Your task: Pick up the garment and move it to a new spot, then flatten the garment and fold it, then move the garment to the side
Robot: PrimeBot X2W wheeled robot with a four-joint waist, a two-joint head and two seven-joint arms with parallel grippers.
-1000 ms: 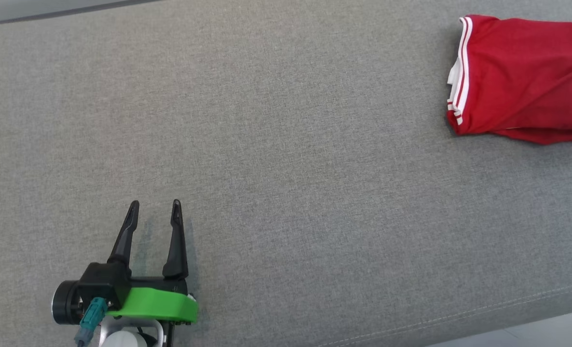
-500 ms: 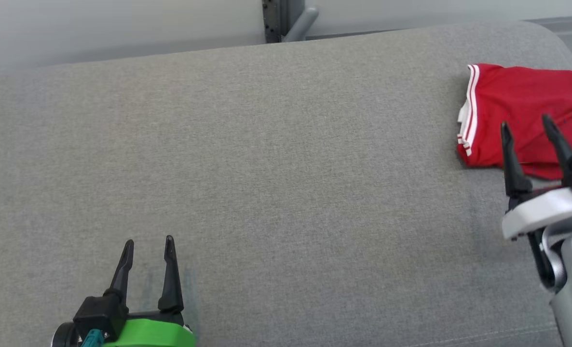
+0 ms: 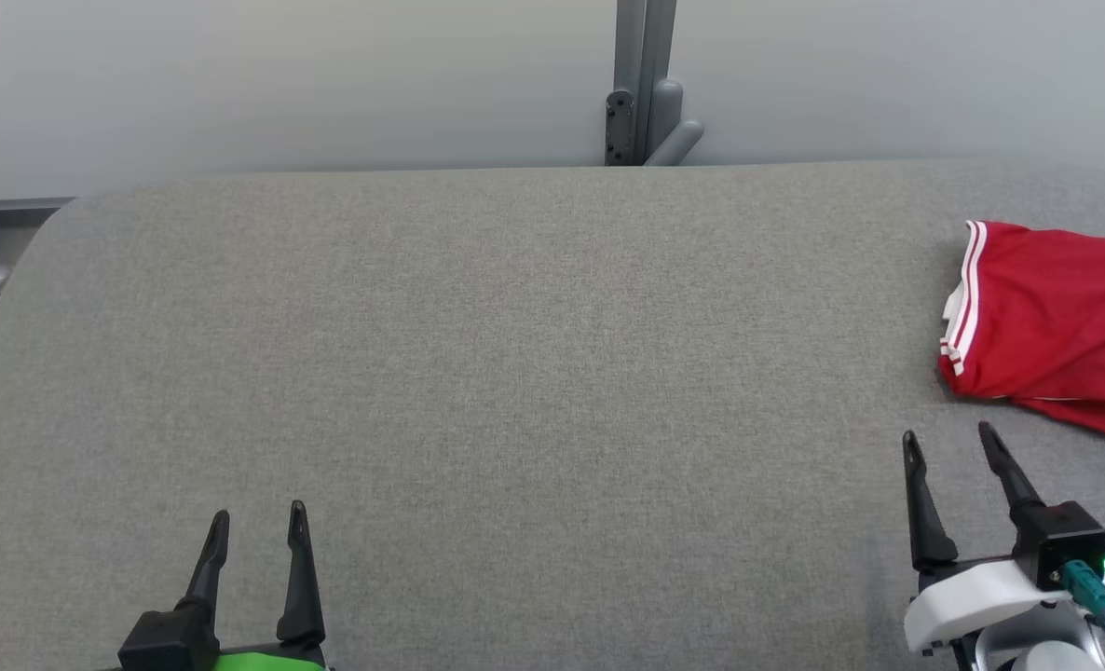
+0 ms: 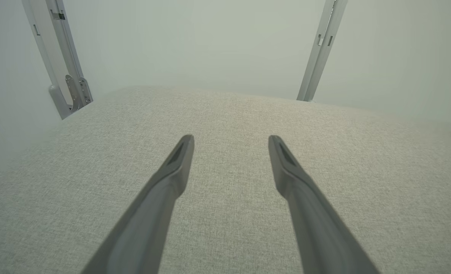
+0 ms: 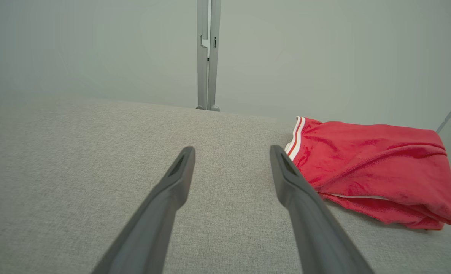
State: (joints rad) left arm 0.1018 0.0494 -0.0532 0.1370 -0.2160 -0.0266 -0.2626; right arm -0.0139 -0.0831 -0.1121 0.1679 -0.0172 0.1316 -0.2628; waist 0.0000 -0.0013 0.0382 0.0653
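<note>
The garment (image 3: 1056, 326) is red cloth with white stripes along one hem, lying folded at the right end of the grey padded table (image 3: 534, 373). The right wrist view has the garment (image 5: 370, 171) just right of the finger line. My right gripper (image 3: 948, 440) stands open near the front right, a short way in front of the garment and apart from it. My left gripper (image 3: 257, 514) stands open at the front left over bare fabric. Both hold nothing; the open left gripper (image 4: 231, 137) and the open right gripper (image 5: 232, 148) point across the table.
A pale wall runs behind the table with a grey metal post (image 3: 643, 84) at its middle. Other posts (image 4: 64, 68) stand by the table's far corners. The table's rounded left corner (image 3: 21, 261) drops off toward a grey rail.
The head camera has tilted up, so the wall and the far edge came into view. The right gripper has come down from over the garment's edge to the front right.
</note>
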